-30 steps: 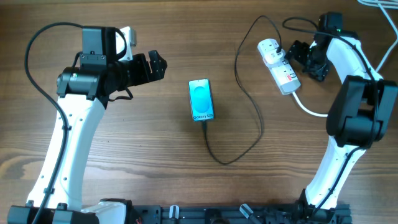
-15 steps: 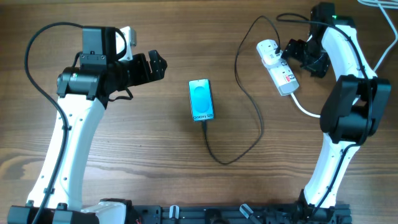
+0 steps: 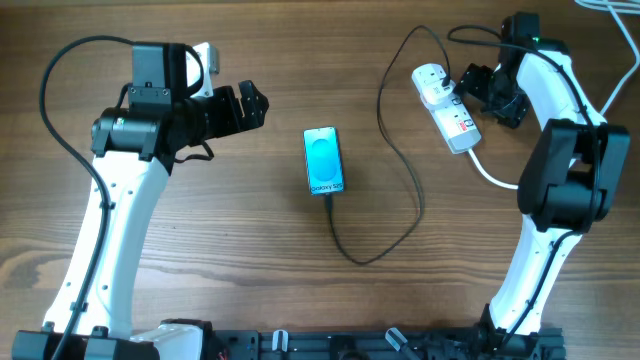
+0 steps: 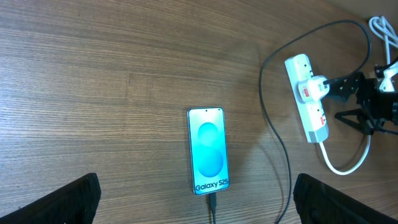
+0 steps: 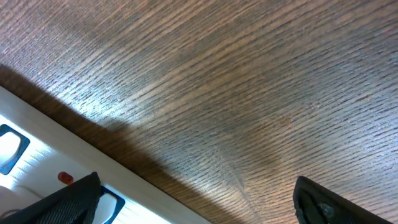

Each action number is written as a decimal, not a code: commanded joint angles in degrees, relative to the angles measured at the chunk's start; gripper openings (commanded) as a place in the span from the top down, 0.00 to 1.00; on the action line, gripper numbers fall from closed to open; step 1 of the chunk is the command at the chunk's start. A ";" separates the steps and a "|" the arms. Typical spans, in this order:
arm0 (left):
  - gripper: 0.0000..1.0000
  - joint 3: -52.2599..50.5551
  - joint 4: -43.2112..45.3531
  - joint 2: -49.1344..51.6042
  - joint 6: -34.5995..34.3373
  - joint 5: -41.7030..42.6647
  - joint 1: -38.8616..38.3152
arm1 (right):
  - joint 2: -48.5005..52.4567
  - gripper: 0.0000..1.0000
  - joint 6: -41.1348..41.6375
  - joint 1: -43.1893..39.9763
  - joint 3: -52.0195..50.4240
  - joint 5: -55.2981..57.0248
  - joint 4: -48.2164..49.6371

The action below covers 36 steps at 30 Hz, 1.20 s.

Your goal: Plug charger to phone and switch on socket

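Observation:
The phone (image 3: 324, 161) lies flat mid-table, teal screen up, also in the left wrist view (image 4: 208, 151). The charger cable (image 3: 405, 165) runs from the phone's near end in a loop to a white plug in the socket. Its connector tip (image 4: 212, 200) sits at the phone's bottom edge. The socket (image 3: 448, 106) is a white power strip at the back right, also in the left wrist view (image 4: 309, 99); its edge shows in the right wrist view (image 5: 56, 168). My left gripper (image 3: 250, 105) is open, left of the phone. My right gripper (image 3: 478, 88) is open, just right of the socket.
The socket's thick white cord (image 3: 497, 172) curves off to the right, behind my right arm. Another white cable (image 3: 612, 15) lies at the back right corner. Bare wooden table (image 3: 250, 230) surrounds the phone.
My right gripper has stayed beside the socket. The left arm, phone and cable have not moved.

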 commanded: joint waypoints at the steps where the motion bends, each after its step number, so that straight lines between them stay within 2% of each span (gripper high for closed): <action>1: 0.00 -0.15 0.11 0.02 0.74 -0.35 -0.15 | 1.55 0.00 -0.46 0.87 -2.36 -3.56 -2.29; 36: 0.00 -0.15 0.13 0.02 0.74 -0.35 -0.15 | 1.40 0.00 -1.66 0.85 1.51 -3.15 -8.07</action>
